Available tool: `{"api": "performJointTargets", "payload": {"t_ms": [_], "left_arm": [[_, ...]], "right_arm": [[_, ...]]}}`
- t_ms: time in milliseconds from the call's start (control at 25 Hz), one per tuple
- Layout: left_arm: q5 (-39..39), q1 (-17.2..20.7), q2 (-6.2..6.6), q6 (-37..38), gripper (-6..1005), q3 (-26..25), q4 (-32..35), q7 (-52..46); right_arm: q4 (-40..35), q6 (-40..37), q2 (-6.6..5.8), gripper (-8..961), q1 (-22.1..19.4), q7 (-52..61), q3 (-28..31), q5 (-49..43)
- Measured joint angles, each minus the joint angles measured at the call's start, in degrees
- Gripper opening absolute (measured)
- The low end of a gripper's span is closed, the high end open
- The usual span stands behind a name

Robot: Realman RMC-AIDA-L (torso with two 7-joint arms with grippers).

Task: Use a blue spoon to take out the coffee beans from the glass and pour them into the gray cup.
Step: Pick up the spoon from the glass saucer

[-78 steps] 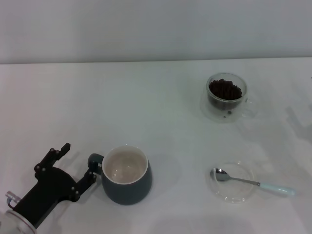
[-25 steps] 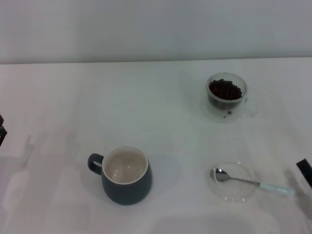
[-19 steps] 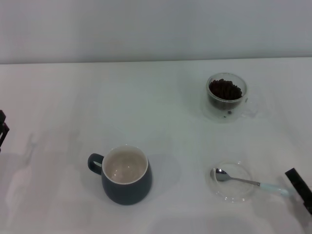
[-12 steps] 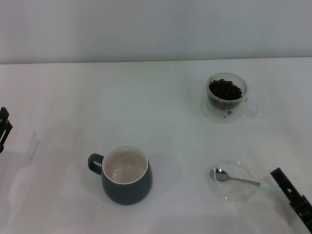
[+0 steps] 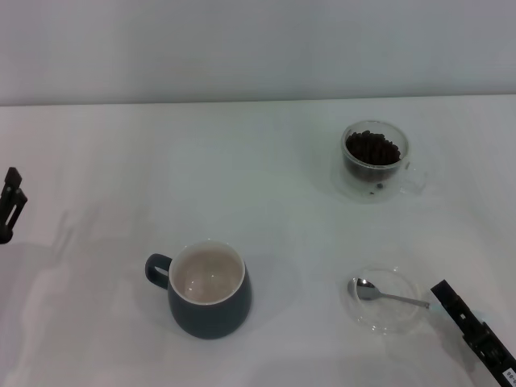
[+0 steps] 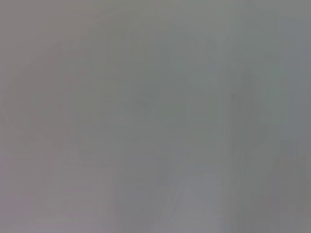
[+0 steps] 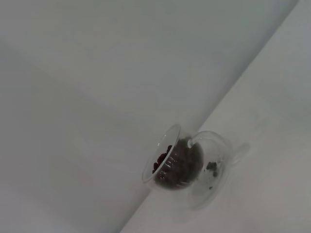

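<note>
The gray cup (image 5: 208,292) stands at the front left of centre, cream inside and holding nothing. At the back right is the glass (image 5: 375,161), filled with coffee beans (image 5: 372,147); the right wrist view also shows the glass (image 7: 187,165) and its coffee beans (image 7: 176,162). The blue spoon (image 5: 393,298) lies across a clear saucer (image 5: 387,321), bowl toward the cup. My right gripper (image 5: 451,303) reaches in from the front right corner and covers the spoon's handle end. Only the tip of my left gripper (image 5: 11,198) shows, at the far left edge.
The white table (image 5: 258,201) runs back to a pale wall. The left wrist view shows only a blank grey surface.
My left arm has left the cup's handle and drawn back to the left edge. My right gripper has come in from the right edge and now covers the spoon's blue handle.
</note>
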Motion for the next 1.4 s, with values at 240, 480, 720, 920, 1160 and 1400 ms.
{"api": "performJointTargets", "payload": {"t_ms": [240, 480, 720, 920, 1160, 1400], "left_arm": [[0.1, -0.5, -0.07, 0.0, 773, 0.0, 0.0, 0.0], [0.2, -1.1, -0.07, 0.0, 773, 0.2, 0.0, 0.0], [0.3, -1.4, -0.07, 0.0, 773, 0.4, 0.0, 0.0], [0.3, -1.7, -0.07, 0.0, 773, 0.4, 0.0, 0.0], [0.2, -1.6, -0.17, -0.1, 774, 0.4, 0.0, 0.0], [0.2, -1.4, -0.16, -0.1, 774, 0.4, 0.0, 0.0]], "right_arm": [[0.0, 0.3, -0.10, 701, -0.2, 1.3, -0.4, 0.0], [-0.1, 0.7, -0.17, 496, -0.7, 1.6, -0.6, -0.1], [-0.6, 0.6, -0.30, 488, -1.5, 2.6, -0.8, -0.1], [-0.6, 0.4, -0.30, 470, -2.1, 2.9, -1.2, -0.7], [-1.2, -0.5, -0.29, 448, -2.3, 3.7, -2.2, -0.7], [-1.4, -0.6, -0.29, 398, -2.2, 3.7, -2.0, -1.3]]}}
